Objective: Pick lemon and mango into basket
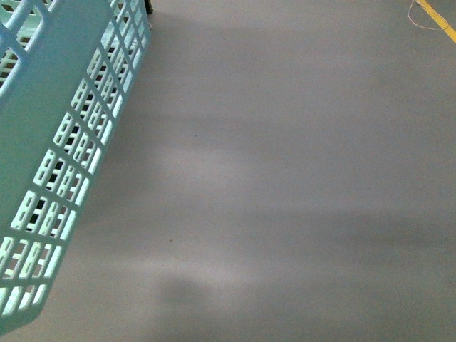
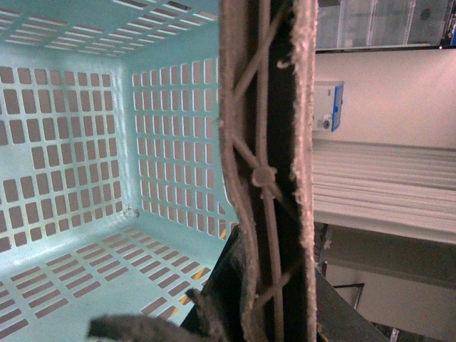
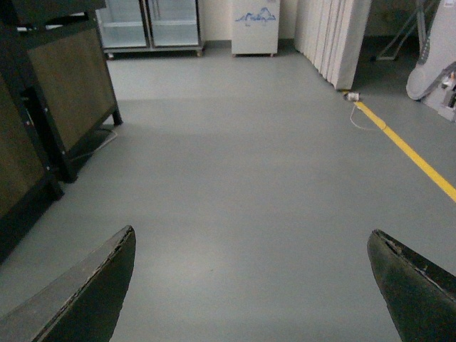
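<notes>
The light teal basket (image 1: 50, 142) hangs tilted at the left of the front view, above the grey floor. In the left wrist view its slotted inside (image 2: 85, 164) holds nothing. My left gripper (image 2: 267, 313) is shut on the basket's brown ribbed handle (image 2: 267, 142), which runs straight up the picture. In the right wrist view my right gripper (image 3: 253, 246) is open, its two dark fingertips (image 3: 107, 285) wide apart over bare floor. The lemon and the mango are out of view.
Grey floor (image 1: 285, 185) fills the front view. A dark wooden cabinet (image 3: 57, 100) stands to one side in the right wrist view, glass-door fridges (image 3: 149, 25) and a white unit (image 3: 254, 27) stand far off, and a yellow floor line (image 3: 410, 153) runs along the other side.
</notes>
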